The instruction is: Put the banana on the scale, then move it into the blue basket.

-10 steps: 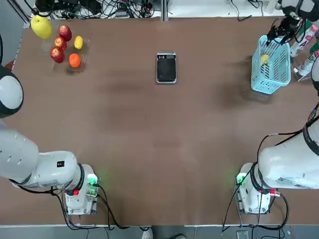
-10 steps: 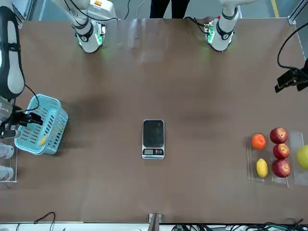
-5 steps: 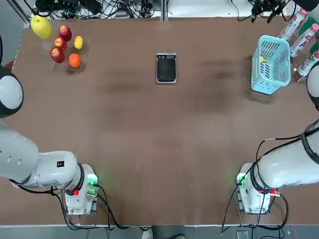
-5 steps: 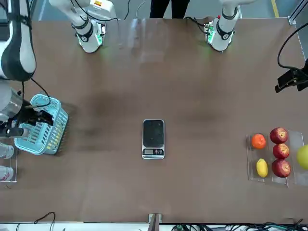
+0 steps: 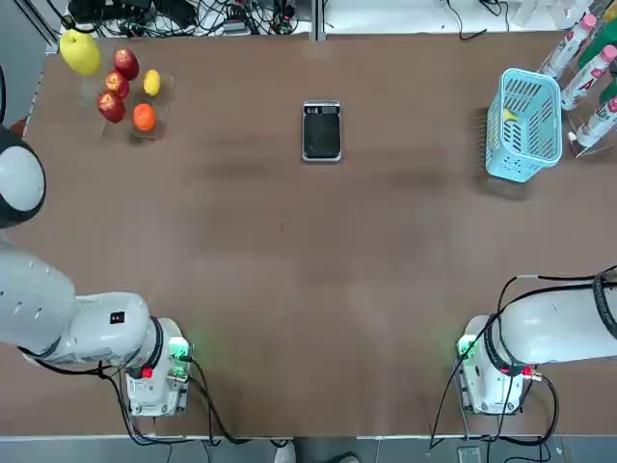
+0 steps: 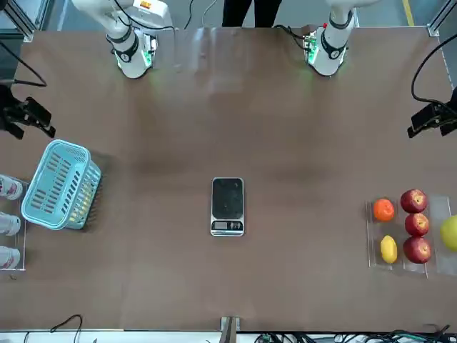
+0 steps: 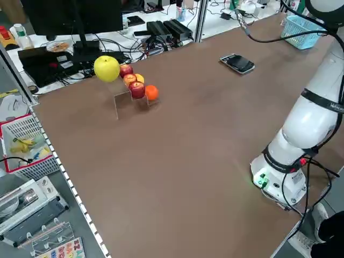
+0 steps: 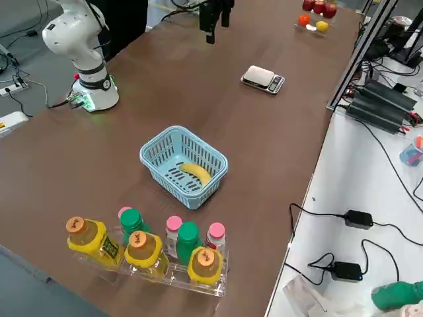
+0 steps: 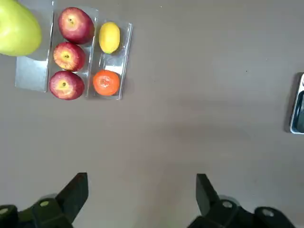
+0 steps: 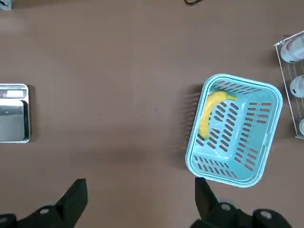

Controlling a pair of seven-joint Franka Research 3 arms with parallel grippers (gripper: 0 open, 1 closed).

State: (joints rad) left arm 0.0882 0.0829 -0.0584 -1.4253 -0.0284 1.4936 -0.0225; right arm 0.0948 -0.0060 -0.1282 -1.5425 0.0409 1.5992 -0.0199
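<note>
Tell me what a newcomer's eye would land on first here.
Probably the light blue basket, on the robot's right side of the table, with the yellow banana lying inside it. Next, likely the bright fruit at the far left corner: three red apples, an orange and a big yellow-green fruit.

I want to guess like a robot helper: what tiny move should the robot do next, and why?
Probably the right gripper should just ease back and rest. The banana already lies inside the blue basket, and that gripper is open and free of it, so nothing seems left to carry.
</note>
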